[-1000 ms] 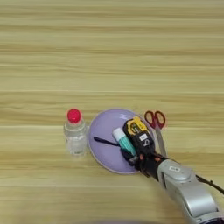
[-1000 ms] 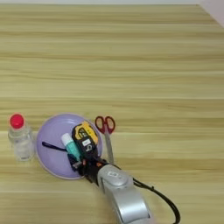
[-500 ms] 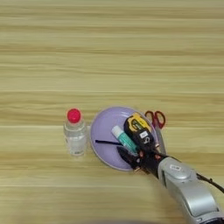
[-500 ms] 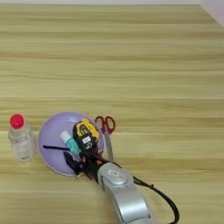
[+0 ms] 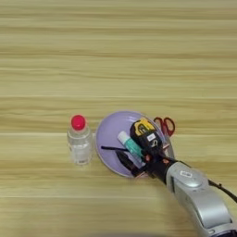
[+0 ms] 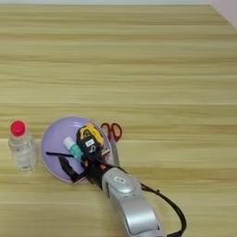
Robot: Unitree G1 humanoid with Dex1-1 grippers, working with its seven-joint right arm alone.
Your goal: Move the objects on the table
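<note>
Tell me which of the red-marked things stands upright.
The clear bottle, red cap on top, stands upright left of the purple plate. The scissors, with red handle loops, lie flat at the plate's right rim.

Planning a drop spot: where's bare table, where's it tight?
Free: table beyond the purple plate, and left of the bottle. Crowded: the plate, with glue stick and right gripper over it, scissors at its right rim.

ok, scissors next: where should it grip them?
Probably at the blades just below the red loops, from above. The scissors lie flat beside the purple plate, loops pointing away from the robot; the arm hides their tips.
</note>
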